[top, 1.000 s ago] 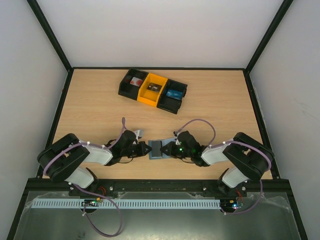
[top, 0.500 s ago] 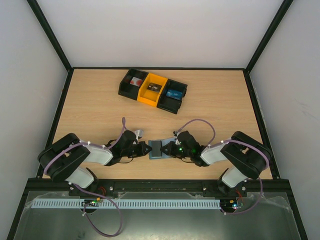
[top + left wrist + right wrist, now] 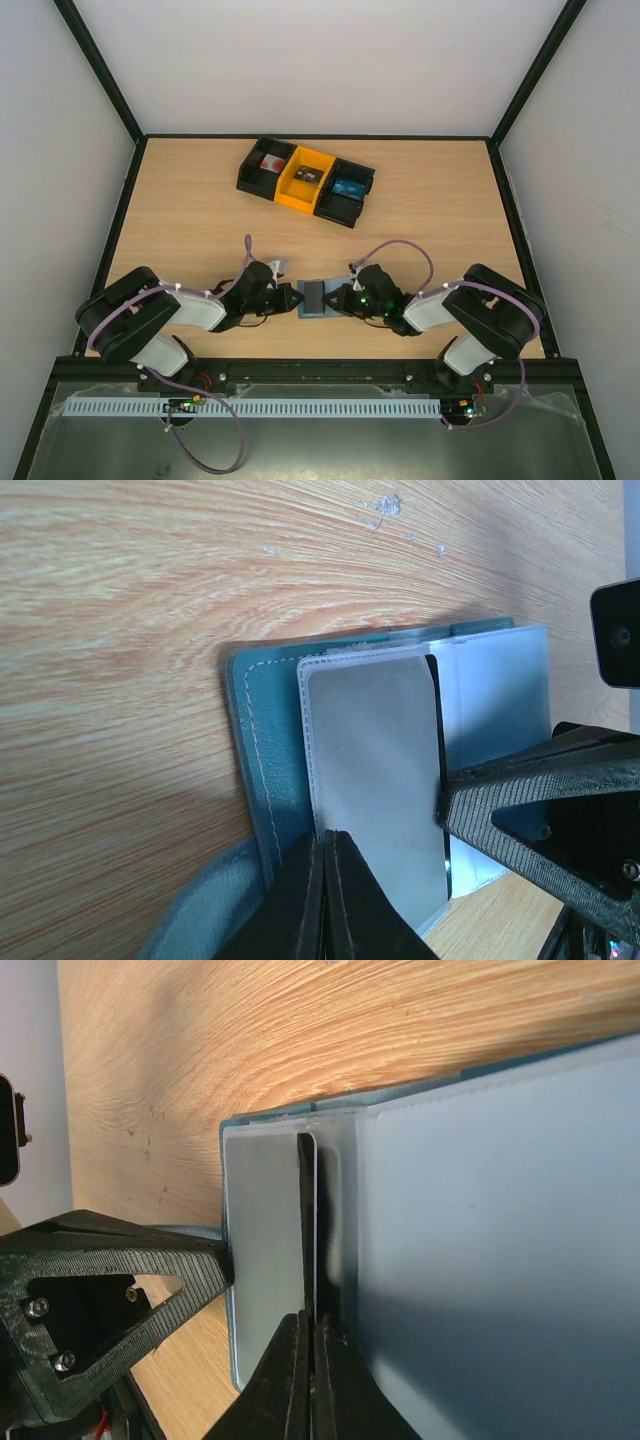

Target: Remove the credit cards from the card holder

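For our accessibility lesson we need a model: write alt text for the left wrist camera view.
An open blue card holder lies on a wooden table with a grey card tucked in its pocket. The left gripper, shut, meets the card's near edge, and the right gripper touches its right side.

Your left gripper (image 3: 291,298) and right gripper (image 3: 337,300) point at each other, tips close, near centre. Both are pinched tight. Both arms crouch low, elbows outward.
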Tool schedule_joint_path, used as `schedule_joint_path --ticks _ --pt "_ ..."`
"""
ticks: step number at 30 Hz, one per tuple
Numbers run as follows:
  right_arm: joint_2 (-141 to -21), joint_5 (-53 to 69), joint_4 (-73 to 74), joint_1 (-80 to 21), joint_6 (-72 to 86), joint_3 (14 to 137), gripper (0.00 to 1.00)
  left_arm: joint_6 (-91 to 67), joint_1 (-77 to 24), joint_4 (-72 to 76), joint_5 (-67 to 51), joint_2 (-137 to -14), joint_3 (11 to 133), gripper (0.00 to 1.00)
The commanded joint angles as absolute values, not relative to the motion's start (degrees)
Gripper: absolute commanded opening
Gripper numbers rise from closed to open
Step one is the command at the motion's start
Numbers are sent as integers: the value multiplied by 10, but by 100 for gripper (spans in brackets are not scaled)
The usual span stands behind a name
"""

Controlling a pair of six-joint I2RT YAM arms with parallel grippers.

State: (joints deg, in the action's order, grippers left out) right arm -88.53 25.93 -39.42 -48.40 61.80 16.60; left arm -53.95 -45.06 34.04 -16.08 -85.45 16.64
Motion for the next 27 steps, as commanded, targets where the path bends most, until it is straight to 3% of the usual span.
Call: schedule_joint_path --ticks 1,27 --pt "-880 255 -435 -489 621 139 2 -523 -454 257 -123 -875 153 3" --pt "-812 209 -407 -488 620 114 2 -528 -454 247 -113 -877 153 3"
